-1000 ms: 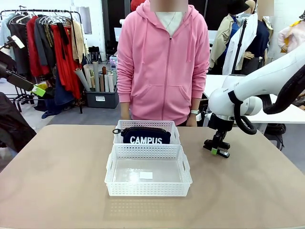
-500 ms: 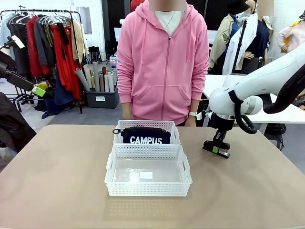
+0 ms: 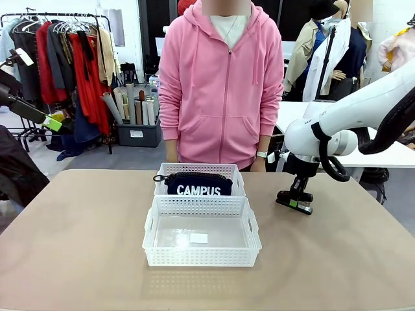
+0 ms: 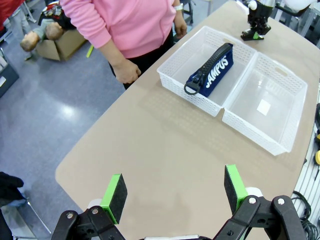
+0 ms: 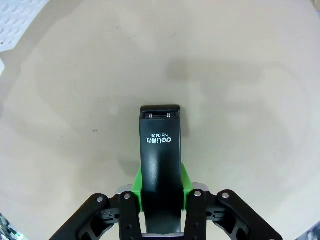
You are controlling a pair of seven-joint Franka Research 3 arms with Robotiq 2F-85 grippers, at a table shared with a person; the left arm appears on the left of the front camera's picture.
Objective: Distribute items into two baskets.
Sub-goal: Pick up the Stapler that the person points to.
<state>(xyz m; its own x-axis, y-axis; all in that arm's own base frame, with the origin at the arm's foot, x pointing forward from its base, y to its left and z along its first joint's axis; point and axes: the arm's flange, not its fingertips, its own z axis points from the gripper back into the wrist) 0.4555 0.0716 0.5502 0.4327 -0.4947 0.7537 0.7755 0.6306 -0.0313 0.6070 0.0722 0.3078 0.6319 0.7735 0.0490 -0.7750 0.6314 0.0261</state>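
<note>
White rounded right arm (image 3: 350,113), thick black cable (image 3: 391,128), black claw (image 3: 295,202), green pads (image 5: 185,181)

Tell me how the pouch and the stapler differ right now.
The pouch is navy with large white lettering; the stapler is black with small print. The pouch lies in the far basket, ungripped; the stapler is over the bare table, clamped in the right tool.
</note>
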